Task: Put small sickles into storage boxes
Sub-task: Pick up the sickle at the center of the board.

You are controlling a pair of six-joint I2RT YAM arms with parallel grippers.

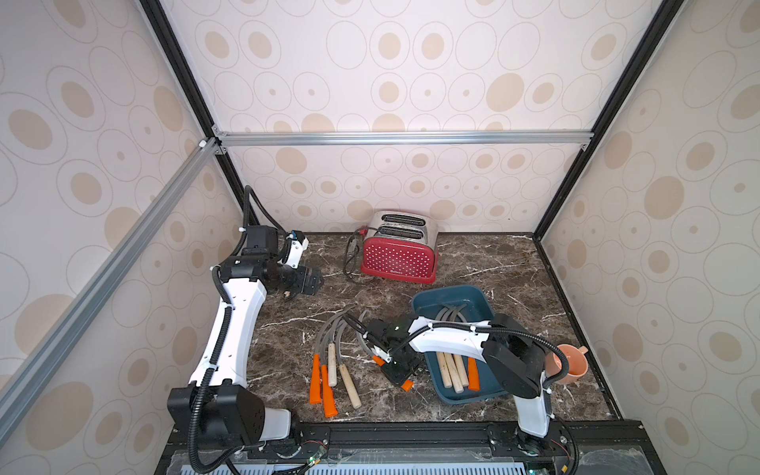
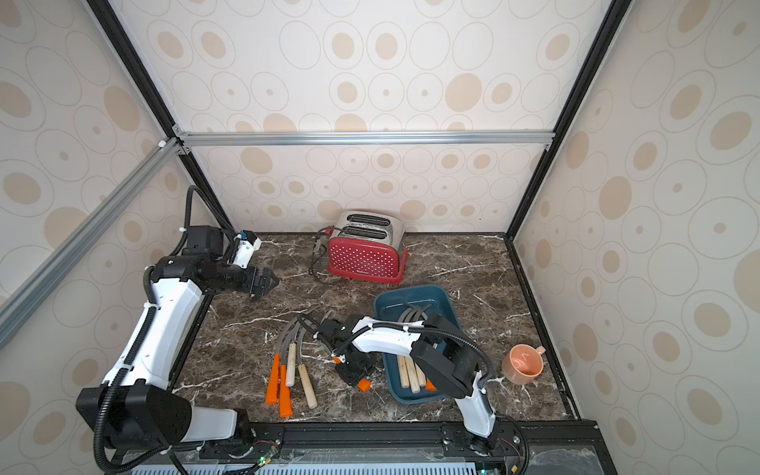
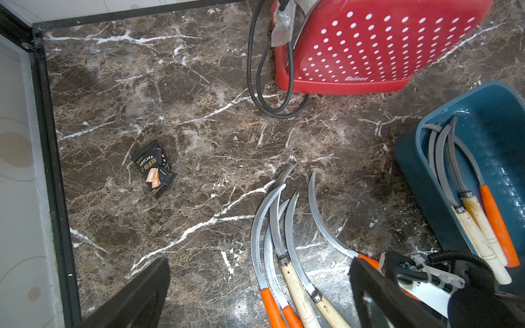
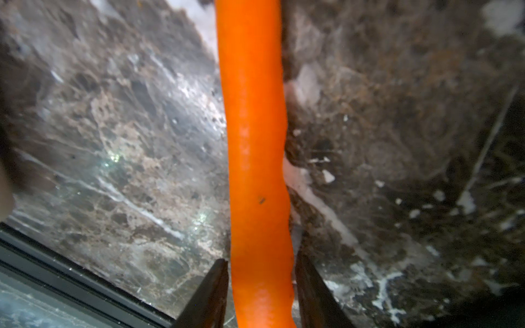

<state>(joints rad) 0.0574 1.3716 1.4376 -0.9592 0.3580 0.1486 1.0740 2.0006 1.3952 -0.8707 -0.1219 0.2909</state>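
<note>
right gripper (image 4: pixel 261 261) straddled the orange handle of a small sickle (image 4: pixel 252 127) on the table (image 1: pixel 493 267), just beside the storage box (image 1: pixel 452 300); a full clamp could not be confirmed. closing squarely, mid-handle, was advised before lifting.

toaster (image 1: pixel 398 257): back middle of the table (image 1: pixel 493 263), right up against the rear wall, cord (image 1: pixel 351 263) looped on its left
storage box (image 1: pixel 473 294): in front of the toaster, a bit to the right
sickles in the box (image 1: pixel 454 372): four side by side, handles to the front, blades to the back
loose sickles (image 1: pixel 332 364): four bunched on the table left of the box, same way round
lone sickle (image 1: pixel 407 385): between that bunch and the box, handle sitting between the right hand's (image 4: pixel 261 284) fingers
mug (image 1: pixel 569 364): right of the box, near the table's right edge
snack packet (image 3: pixel 154 170): back left, under the left hand (image 1: pixel 316 283)
</note>
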